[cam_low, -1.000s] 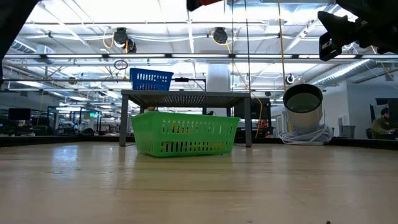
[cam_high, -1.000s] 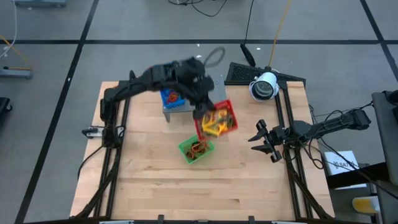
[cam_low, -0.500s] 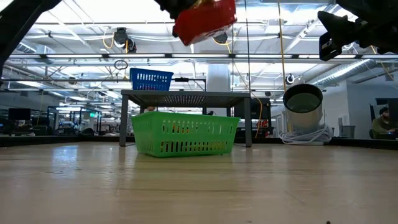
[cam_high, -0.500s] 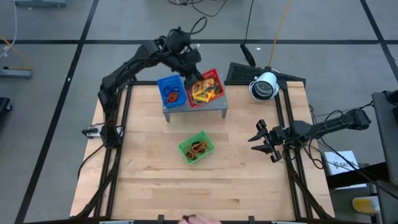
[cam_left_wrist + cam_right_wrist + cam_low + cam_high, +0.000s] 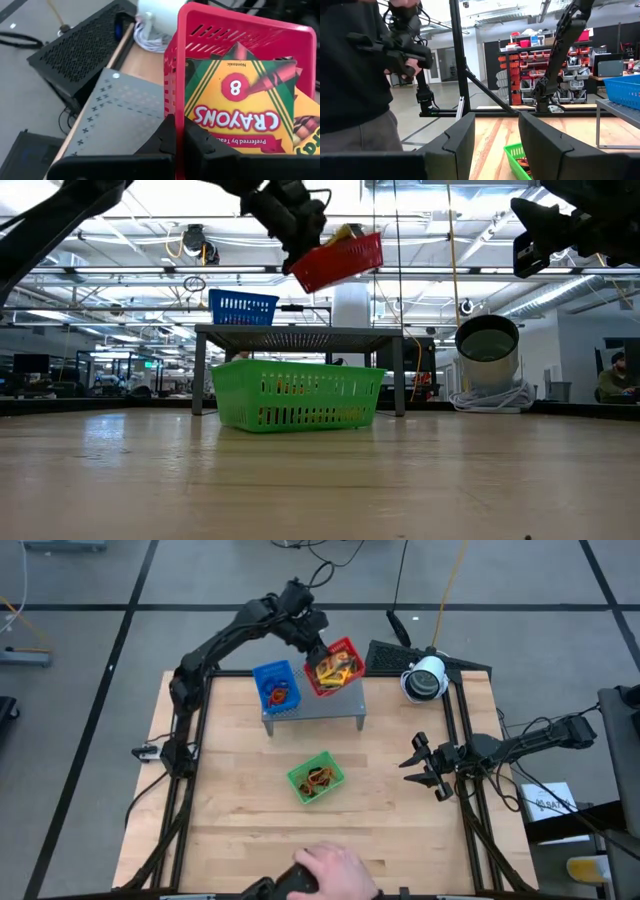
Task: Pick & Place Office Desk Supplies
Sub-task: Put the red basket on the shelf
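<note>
My left gripper (image 5: pixel 312 640) is shut on a red mesh tray (image 5: pixel 352 648) and carries it above the grey perforated rack (image 5: pixel 330 706) at the table's far side. Yellow crayon packets (image 5: pixel 235 107) lie in the tray. A blue tray (image 5: pixel 262 675) stands on the rack's left part with coloured loops in it. On the table's middle a green tray (image 5: pixel 297 778) holds rubber bands (image 5: pixel 318 778). My right gripper (image 5: pixel 418 765) waits open at the right edge, touching nothing. My left gripper pinches the red tray's side wall at its rim (image 5: pixel 172 107), one finger inside the tray and one outside. The fingers slant down at it from the table's left. The tray (image 5: pixel 345 260) hangs clear above the rack, tilted, with its free end higher.
A white camera (image 5: pixel 425 678) and a black perforated box (image 5: pixel 385 658) sit at the table's far right, close to the rack. A person's hand (image 5: pixel 330 872) shows at the near edge, and a person stands beyond the table in the right wrist view (image 5: pixel 355 75).
My left gripper has carried the red tray from above the table's middle toward the far edge, over the rack, and has sunk a little. The tray has tipped, one end now higher. A person's hand has come into view at the near edge.
</note>
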{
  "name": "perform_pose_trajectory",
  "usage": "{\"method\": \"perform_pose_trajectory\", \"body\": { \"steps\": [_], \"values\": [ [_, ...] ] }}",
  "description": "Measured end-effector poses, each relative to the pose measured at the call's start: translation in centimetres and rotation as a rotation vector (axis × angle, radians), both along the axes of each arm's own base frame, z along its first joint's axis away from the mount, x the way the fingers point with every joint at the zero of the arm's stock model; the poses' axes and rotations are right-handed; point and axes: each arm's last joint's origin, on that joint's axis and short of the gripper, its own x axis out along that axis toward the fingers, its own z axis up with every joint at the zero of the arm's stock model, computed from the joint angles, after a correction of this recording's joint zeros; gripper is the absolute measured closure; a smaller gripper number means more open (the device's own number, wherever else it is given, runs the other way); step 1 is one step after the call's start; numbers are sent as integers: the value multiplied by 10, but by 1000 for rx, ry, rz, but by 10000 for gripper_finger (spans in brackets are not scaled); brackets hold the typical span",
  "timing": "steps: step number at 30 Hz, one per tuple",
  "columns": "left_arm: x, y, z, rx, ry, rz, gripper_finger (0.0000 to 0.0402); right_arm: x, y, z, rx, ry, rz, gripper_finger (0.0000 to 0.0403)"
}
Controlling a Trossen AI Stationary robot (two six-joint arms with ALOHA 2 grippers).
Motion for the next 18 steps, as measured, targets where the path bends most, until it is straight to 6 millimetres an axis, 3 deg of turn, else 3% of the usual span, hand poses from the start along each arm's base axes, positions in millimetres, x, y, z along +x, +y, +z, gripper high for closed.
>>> {"method": "perform_pose_trajectory", "body": {
  "steps": [12,18],
  "values": [
    [6,22,-37,4,172,146,397,0,0,0,0,0,0,261],
    [5,24,-44,21,229,179,397,0,0,0,0,0,0,261]
  ]
}}
